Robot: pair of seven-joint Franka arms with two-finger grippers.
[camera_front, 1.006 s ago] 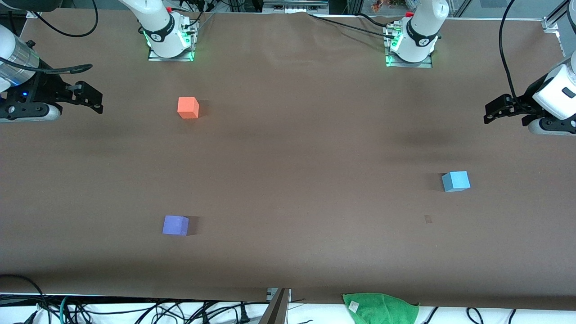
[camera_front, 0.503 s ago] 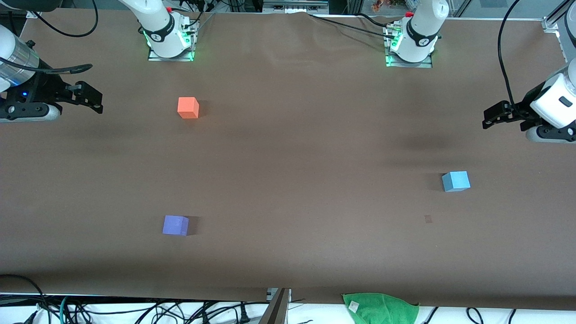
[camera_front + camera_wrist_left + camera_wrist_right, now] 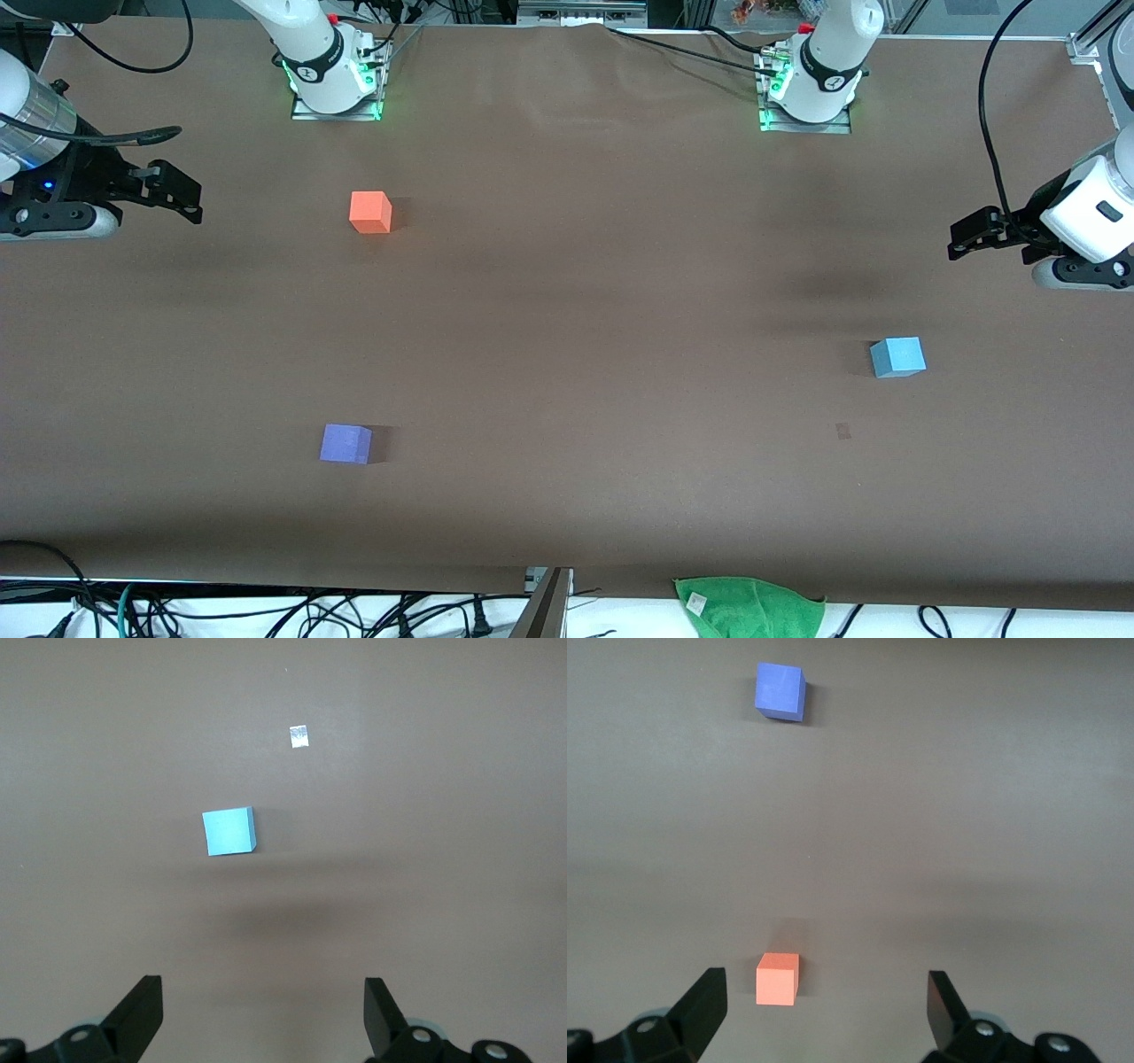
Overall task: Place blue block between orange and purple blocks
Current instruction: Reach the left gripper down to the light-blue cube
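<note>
Left hand hovering wide open, empty, above the worktop near the blue block. Right hand waiting spread and empty at its end.

Brown paper-covered table, evenly lit w/ soft shadows; green cloth & tangled cables along nearer edge.

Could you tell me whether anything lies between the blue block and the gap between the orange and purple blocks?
Nothing visible does. Bare brown table runs from the sky-blue foam cube to the gap between the orange cube and the violet-purple cube.
</note>
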